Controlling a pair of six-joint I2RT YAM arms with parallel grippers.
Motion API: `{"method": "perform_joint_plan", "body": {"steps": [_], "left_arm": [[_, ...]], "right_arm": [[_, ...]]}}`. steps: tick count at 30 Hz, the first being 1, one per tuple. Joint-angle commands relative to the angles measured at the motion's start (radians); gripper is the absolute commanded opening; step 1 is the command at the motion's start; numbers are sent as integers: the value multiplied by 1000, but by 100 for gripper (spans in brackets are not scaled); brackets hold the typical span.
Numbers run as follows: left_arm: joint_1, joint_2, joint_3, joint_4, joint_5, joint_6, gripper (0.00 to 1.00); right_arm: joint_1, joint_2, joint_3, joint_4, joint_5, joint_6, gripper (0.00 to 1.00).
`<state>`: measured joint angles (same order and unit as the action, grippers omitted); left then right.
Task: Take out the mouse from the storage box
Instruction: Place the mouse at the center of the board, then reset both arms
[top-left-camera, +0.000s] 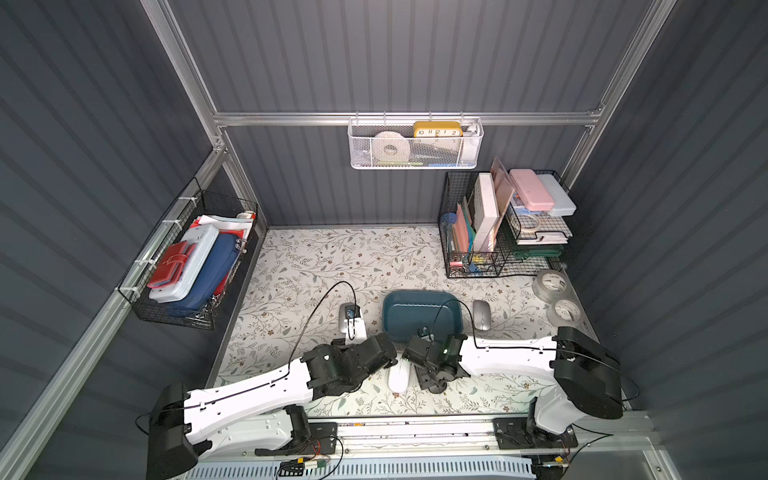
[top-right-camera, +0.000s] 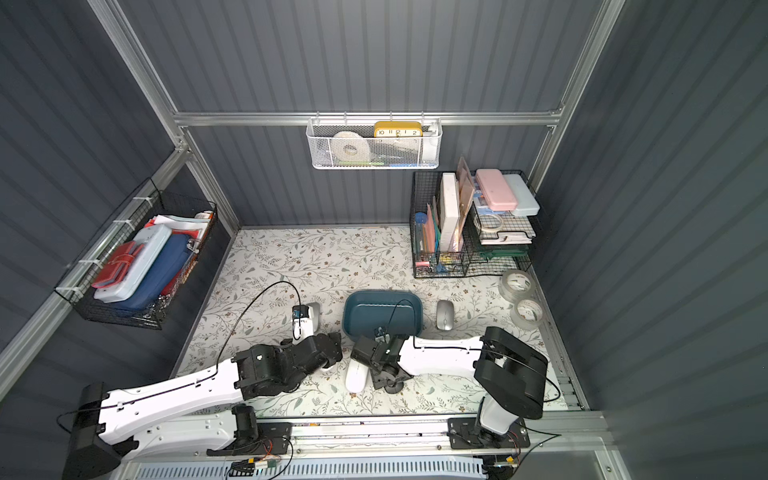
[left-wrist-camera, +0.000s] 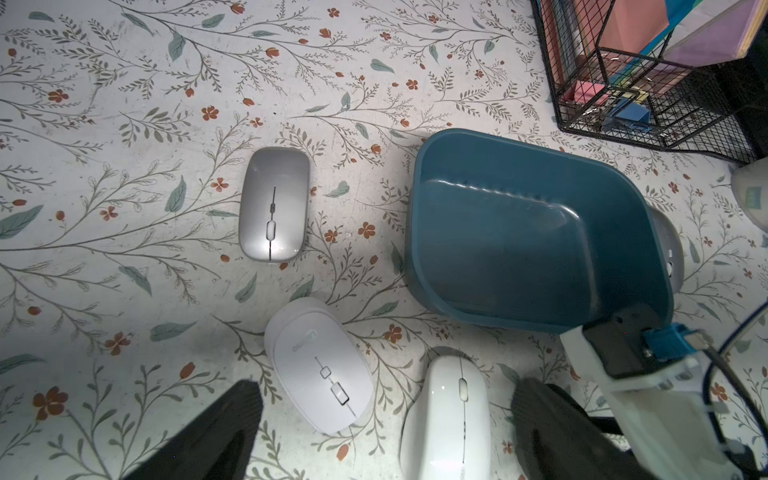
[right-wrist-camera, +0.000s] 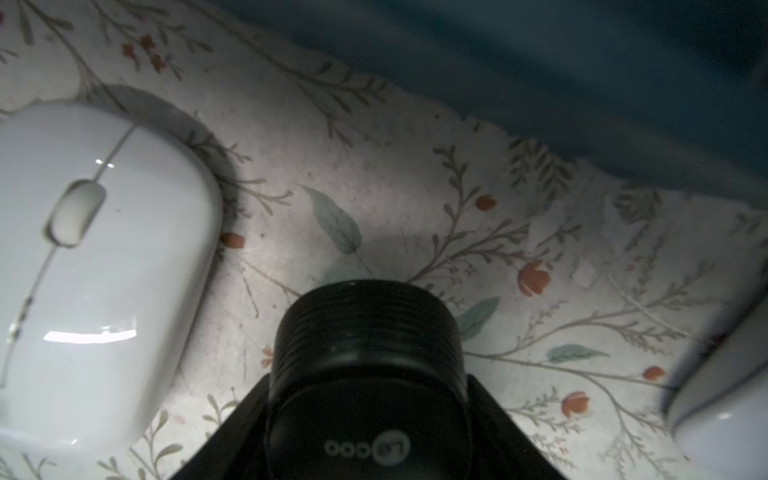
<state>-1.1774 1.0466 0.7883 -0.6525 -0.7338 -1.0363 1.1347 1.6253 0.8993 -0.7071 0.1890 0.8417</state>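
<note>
Right wrist view shows the right gripper (right-wrist-camera: 368, 384) squeezed onto a black mouse (right-wrist-camera: 365, 324) with a logo on it, down low by the flowery table (right-wrist-camera: 395, 187). I cannot tell if the mouse touches the table. It is already out of the storage box (left-wrist-camera: 498, 257), which looks empty in the left wrist view. So I think the job left is to put the mouse down softly.

The bare patch right under it looks like a good spot. A shiny white mouse (right-wrist-camera: 95, 270) lies close at the left of that frame. A blurry white thing (right-wrist-camera: 723, 395) sits at the lower right, and the box wall runs across the top. Going straight down, letting go late and lifting straight up seems safest.

The left gripper (left-wrist-camera: 386, 390) hangs with its fingers wide apart and holds nothing. Its view shows, left to right:
- a silver mouse (left-wrist-camera: 274, 203)
- a pale mouse (left-wrist-camera: 320, 365)
- the shiny white mouse
- the box
- a second silver mouse (left-wrist-camera: 669, 249) peeking out past the box's right side

Both grippers are near each other, so they could bump.

In a top view, well away from the mice, are:
- a black wire basket (top-left-camera: 187, 266) at the left
- a white mesh basket (top-left-camera: 415, 143) at the top middle
- a black wire rack (top-left-camera: 469, 266) at the right
- tape rolls (top-left-camera: 550, 284) just below the rack
</note>
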Motion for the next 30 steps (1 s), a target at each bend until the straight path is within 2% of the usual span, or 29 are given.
{"method": "perform_joint_plan", "body": {"steps": [1, 10, 18, 25, 30], "left_arm": [[2, -5, 11, -20, -16, -4, 99], [2, 3, 10, -21, -14, -7, 99], [3, -18, 21, -48, -32, -1, 99], [2, -69, 89, -113, -144, 62, 99], [3, -73, 182, -125, -290, 150, 99]], "right_arm": [[9, 11, -5, 19, 20, 3, 60], [13, 22, 3, 10, 44, 2, 67], [18, -53, 39, -89, 121, -1, 77], [21, -257, 130, -260, 284, -44, 81], [20, -400, 200, -322, 431, -85, 85]]}}
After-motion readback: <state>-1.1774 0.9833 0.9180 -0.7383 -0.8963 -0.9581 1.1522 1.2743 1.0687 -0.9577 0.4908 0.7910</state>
